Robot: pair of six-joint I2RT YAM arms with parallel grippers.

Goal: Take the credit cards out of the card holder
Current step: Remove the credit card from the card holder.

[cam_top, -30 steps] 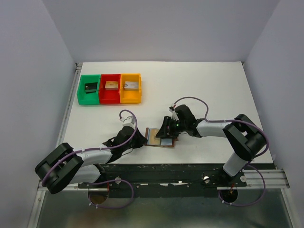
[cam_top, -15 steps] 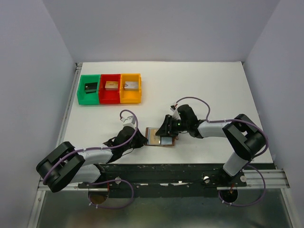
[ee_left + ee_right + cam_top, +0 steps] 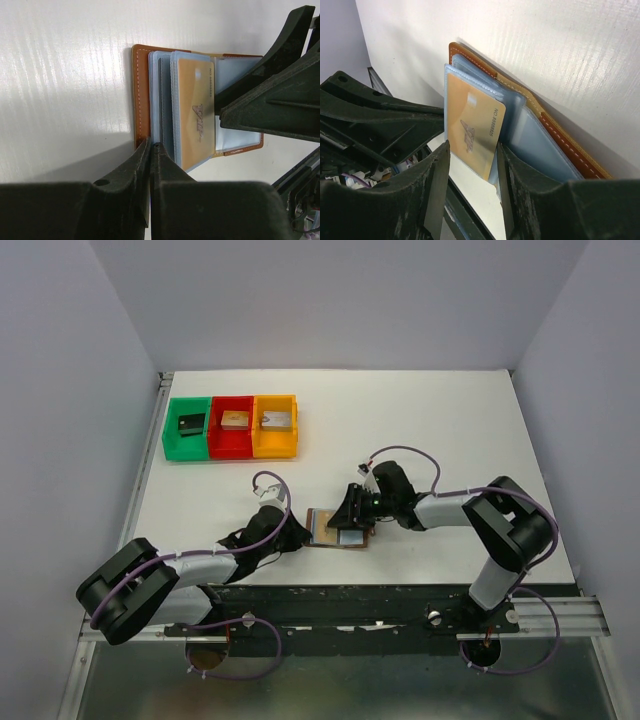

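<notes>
Three bins [image 3: 230,426] near bench [image 3: 450,420] far-left corner; left jaws clamp card holder [image 3: 140,100] edge; right jaws apart, straddling gold card [image 3: 470,125].

**Top view.** One white desk [image 3: 450,420] carries two robot arms, the left arm [image 3: 200,565] and the right arm [image 3: 450,508]. Each ends in one claw, the left claw [image 3: 299,536] and the right claw [image 3: 350,516], which makes two claws.

There is one brown leather card holder [image 3: 340,542].

Three plastic bins stand in a single row: one green bin [image 3: 168,430], one red bin [image 3: 231,448] and one orange bin [image 3: 275,448].

There are three small blocks, one per bin: one black block [image 3: 190,423], one tan block [image 3: 235,420] and one grey block [image 3: 275,421].

**Wrist views.** One tan-gold credit card [image 3: 196,112] shows its face. Pale blue plastic sleeves [image 3: 162,100] lie stacked, with at least three edges visible; the exact number cannot be counted.
</notes>
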